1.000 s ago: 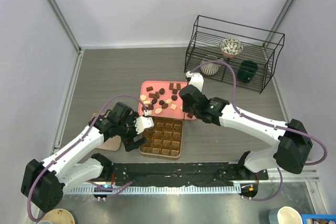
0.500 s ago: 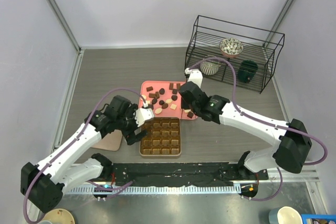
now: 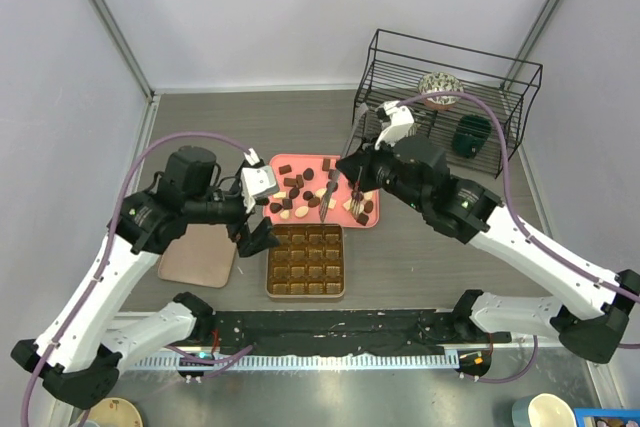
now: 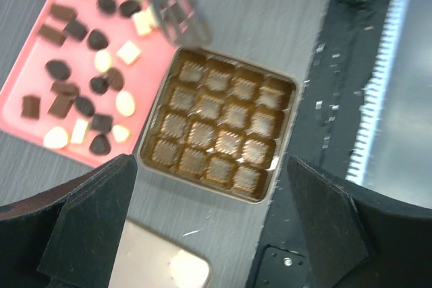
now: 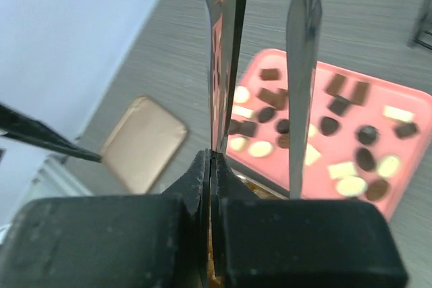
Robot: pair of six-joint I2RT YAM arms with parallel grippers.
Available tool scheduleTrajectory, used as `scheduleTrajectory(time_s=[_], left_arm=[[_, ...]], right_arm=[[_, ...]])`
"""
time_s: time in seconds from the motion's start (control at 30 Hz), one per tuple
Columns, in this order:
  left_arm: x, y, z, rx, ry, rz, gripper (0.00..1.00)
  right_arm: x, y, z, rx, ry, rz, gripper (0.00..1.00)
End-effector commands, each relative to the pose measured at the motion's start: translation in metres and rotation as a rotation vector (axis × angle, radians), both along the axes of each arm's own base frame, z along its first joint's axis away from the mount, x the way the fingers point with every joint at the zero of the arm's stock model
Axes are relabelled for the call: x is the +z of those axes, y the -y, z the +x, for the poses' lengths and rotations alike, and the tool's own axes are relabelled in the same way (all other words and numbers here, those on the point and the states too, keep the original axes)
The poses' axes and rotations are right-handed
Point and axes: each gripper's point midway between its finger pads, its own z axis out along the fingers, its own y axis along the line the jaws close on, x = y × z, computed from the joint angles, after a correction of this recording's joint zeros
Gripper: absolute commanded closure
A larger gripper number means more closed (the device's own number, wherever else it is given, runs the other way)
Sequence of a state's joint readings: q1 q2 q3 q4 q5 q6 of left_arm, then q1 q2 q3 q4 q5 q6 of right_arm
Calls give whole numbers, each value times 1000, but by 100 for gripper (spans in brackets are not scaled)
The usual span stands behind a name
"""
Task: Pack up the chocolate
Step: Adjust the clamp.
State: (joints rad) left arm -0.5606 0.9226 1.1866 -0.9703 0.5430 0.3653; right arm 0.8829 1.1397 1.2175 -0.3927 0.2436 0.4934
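Note:
The chocolate [image 3: 291, 183] lies as several dark, brown and cream candies on the pink tray [image 3: 345, 219]; it also shows in the left wrist view [image 4: 86, 106] and the right wrist view [image 5: 329, 125]. The gold-brown gridded box [image 3: 307, 260] sits just in front of the tray, and its cells [image 4: 219, 126] show only liners. My right gripper [image 3: 350, 173] is shut on metal tongs [image 5: 224, 65], whose two arms hang over the tray. My left gripper [image 3: 254, 205] is open and empty, held high to the left of the box.
A tan lid [image 3: 198, 254] lies left of the box. A black wire rack [image 3: 445, 97] with bowls stands at the back right. A black mat [image 3: 330, 330] runs along the near edge.
Both arms have risen. My left gripper has pulled up, away from the box. My right gripper has lifted back with the tongs, now above the tray.

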Motion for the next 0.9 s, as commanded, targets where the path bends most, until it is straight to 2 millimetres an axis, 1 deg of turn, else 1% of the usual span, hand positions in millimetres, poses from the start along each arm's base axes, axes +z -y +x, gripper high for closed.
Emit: scheduleTrajectory(time_s=[0.0, 0.03, 0.13, 0.17, 0.23, 0.3, 0.33, 0.43, 0.63, 0.7, 0.87], left_arm=[[34, 19, -38, -167, -130, -132, 0], [43, 22, -41, -188, -128, -151, 0], [49, 28, -48, -246, -176, -180, 0], [49, 29, -48, -251, -181, -181, 0], [46, 30, -45, -252, -180, -177, 0], [46, 30, -46, -258, -183, -177, 0], [46, 31, -47, -269, -187, -182, 0], [46, 32, -49, -277, -207, -183, 0], [56, 35, -55, -315, -223, -216, 0], [61, 37, -60, -346, -242, -242, 0], [67, 39, -61, -368, -245, -261, 0]], right_arm=[[52, -27, -34, 246, 133, 175, 99], [53, -30, -40, 281, 141, 189, 99], [58, -39, -51, 368, 164, 194, 99], [64, -41, -54, 393, 180, 208, 99], [66, -49, -64, 470, 186, 218, 99], [68, -54, -70, 513, 192, 222, 99], [72, -55, -75, 540, 203, 226, 99], [76, -57, -86, 601, 215, 232, 99], [82, -58, -98, 664, 233, 257, 99], [89, -59, -103, 687, 246, 279, 99], [98, -63, -114, 757, 257, 309, 99]])
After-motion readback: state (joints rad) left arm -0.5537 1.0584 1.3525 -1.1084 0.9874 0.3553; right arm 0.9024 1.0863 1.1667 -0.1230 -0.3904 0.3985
